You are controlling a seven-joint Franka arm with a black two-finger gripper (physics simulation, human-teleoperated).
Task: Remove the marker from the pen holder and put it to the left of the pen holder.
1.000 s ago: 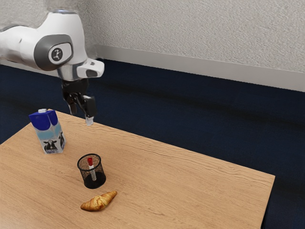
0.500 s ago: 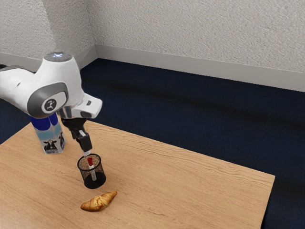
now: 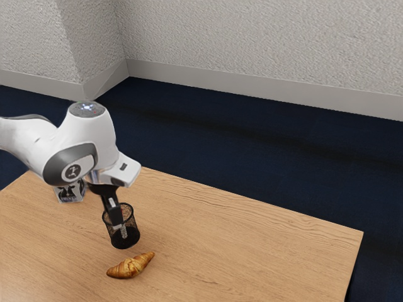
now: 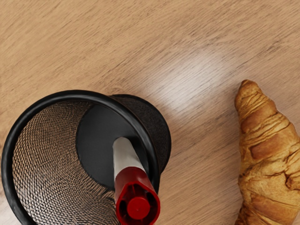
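Exterior view: our black tool (image 3: 117,222) is at the black mesh pen holder (image 3: 127,241), well in from the wooden bench's (image 3: 252,251) far edge. Can't tell if it's wide or narrow.

Wrist view: red-capped white marker (image 4: 132,180) tilts inside the holder. Off-centre descent could snag the rim, tipping both.

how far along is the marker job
Done: the arm is down at the pen holder. In hand: likely grasping the red-capped marker, which leans inside; I can't tell if it's gripped. Left: lifting it out and setting it on the table, left of the holder.
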